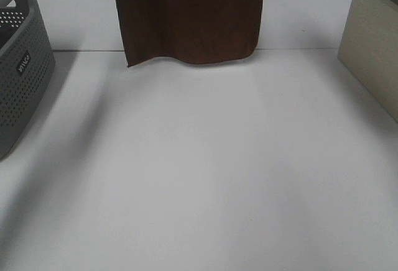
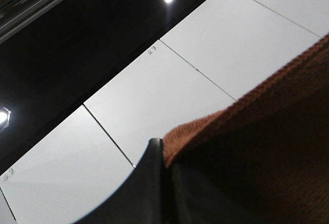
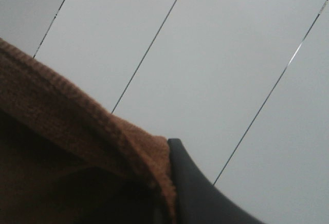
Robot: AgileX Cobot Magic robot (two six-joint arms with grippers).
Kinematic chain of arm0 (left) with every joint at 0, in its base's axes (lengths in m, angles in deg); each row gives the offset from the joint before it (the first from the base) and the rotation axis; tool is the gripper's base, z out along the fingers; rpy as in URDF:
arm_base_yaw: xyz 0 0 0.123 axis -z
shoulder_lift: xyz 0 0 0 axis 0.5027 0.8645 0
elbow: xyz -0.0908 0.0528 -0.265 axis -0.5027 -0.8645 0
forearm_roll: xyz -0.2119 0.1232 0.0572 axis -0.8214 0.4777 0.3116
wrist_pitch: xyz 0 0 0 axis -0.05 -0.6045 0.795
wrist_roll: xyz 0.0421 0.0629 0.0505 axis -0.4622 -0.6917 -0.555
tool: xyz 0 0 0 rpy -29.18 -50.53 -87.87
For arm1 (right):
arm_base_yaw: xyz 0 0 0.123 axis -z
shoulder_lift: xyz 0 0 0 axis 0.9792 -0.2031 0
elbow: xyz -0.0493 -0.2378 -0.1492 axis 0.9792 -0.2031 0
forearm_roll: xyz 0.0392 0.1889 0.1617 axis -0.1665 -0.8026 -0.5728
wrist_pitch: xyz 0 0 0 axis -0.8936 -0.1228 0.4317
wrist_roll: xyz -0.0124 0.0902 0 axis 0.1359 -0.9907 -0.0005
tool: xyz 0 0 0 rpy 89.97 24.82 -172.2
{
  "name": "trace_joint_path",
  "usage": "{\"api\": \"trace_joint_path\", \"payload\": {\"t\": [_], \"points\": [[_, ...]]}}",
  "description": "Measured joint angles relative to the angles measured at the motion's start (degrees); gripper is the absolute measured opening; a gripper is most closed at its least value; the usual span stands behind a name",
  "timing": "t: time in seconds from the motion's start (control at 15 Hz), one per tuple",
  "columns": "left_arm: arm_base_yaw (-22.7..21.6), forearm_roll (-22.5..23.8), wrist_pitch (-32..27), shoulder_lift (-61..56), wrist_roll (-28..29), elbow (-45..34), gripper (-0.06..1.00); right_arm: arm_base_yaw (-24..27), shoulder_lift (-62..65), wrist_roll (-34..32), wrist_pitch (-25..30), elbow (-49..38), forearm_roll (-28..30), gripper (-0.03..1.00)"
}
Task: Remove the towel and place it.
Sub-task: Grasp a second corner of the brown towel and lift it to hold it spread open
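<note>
The dark brown towel (image 1: 189, 16) hangs spread out as a sheet at the back middle of the exterior view. Its wavy lower edge sits just over the far edge of the white table (image 1: 199, 171), and its top runs out of the frame. Neither gripper shows in that view. In the left wrist view my left gripper (image 2: 163, 154) is shut on an upper edge of the towel (image 2: 267, 131), with ceiling panels behind. In the right wrist view my right gripper (image 3: 167, 183) is shut on another part of the towel's (image 3: 77, 131) hemmed edge.
A grey perforated basket (image 1: 18, 78) stands at the left edge of the table. A pale wooden box (image 1: 373, 53) stands at the right edge. A seam line crosses the table at the back, behind the towel.
</note>
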Motion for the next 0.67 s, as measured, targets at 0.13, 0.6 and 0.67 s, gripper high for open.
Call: {"api": "trace_joint_path", "payload": {"t": [0.13,0.6,0.67], "points": [[-0.2,0.4,-0.2,0.0,0.2,0.0,0.0,0.0,0.0,0.0,1.1,0.0,-0.2,0.01],[-0.2,10.1,-3.4,0.0,13.6,0.0,0.0,0.0,0.1,0.0,4.2,0.0,-0.3,0.01],[-0.2,12.5,-3.4,0.0,16.8,-0.2,0.0,0.0,0.1,0.0,4.4,0.0,-0.3,0.01]]}}
